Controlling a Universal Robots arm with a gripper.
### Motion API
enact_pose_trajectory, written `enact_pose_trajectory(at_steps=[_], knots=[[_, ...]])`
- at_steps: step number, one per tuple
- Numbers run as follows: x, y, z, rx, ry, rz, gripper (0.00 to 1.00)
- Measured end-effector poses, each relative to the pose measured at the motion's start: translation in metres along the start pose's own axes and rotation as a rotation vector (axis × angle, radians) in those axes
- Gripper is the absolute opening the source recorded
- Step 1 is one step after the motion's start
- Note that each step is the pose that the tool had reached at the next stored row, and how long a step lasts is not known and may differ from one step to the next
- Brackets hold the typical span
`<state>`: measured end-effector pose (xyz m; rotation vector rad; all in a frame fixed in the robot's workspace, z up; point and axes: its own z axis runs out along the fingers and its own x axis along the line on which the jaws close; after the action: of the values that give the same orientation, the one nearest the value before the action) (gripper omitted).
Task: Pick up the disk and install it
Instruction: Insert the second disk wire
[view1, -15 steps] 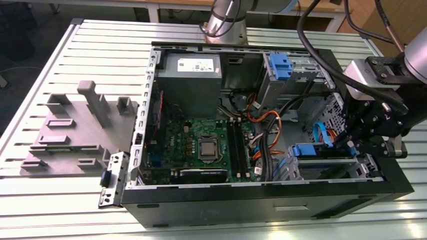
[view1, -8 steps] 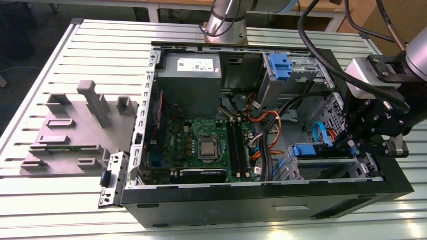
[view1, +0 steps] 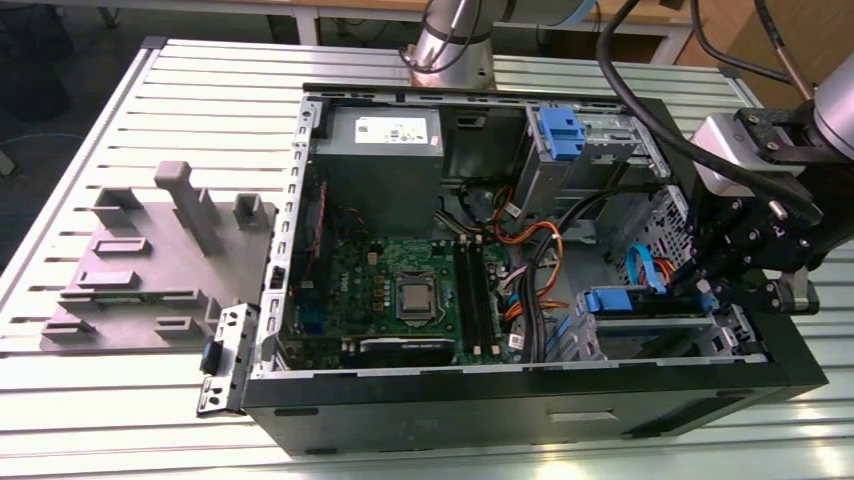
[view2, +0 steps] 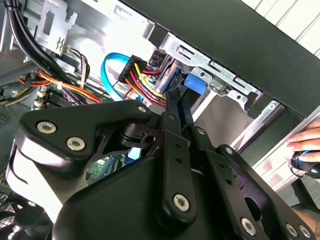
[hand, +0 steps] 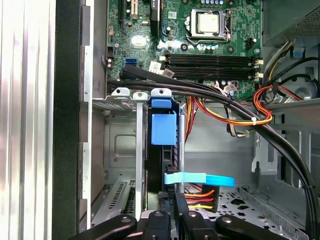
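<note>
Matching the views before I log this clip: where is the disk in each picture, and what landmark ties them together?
Exterior view: the disk sits in the drive cage at the exterior view's right.
First wrist view: the disk stands edge-on in the cage slot, blue rail towards the camera.
Second wrist view: the disk shows its blue rail under the cage's metal edge.
Shared landmark: the light-blue cable beside it.

My black gripper (hand: 172, 220) sits by the disk's blue rails (hand: 163, 127), a green motherboard (view1: 400, 290) (silver socket at its middle), orange-yellow-red wires (hand: 260, 112) and a light-blue cable (hand: 200, 178).
</note>
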<state>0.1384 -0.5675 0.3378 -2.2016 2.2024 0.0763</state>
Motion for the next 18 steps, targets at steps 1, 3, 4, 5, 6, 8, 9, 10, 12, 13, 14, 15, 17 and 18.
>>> enact_pose_trajectory(at_steps=[1,3,4,5,6,8,9,10,12,13,14,15,17,18], knots=[[0.0000,0.0000,-0.0006,0.0000,0.0003,0.000,0.16],[-0.0001,0.0000,-0.0006,0.0000,-0.0003,0.000,0.16],[-0.0001,0.0000,-0.0006,0.0000,-0.0003,0.000,0.16],[-0.0001,0.0000,-0.0006,0.0000,-0.0003,0.000,0.16],[0.0002,0.0000,-0.0008,0.0000,0.0000,0.000,0.16],[0.0011,0.0000,-0.0008,0.0000,-0.0001,0.000,0.16],[0.0015,0.0000,-0.0008,0.0000,0.0000,0.000,0.16],[0.0015,0.0000,-0.0008,0.0000,-0.0001,0.000,0.16],[0.0016,0.0000,0.0000,0.0000,-0.0004,0.000,0.16],[0.0017,0.0000,0.0006,0.0000,-0.0003,0.000,0.16],[0.0017,0.0000,0.0010,0.0000,-0.0002,0.000,0.16],[0.0017,0.0000,0.0010,0.0000,0.0001,0.000,0.16],[0.0017,0.0000,0.0011,0.0000,0.0001,0.000,0.16],[0.0017,0.0000,0.0012,0.0000,-0.0001,0.000,0.16]])
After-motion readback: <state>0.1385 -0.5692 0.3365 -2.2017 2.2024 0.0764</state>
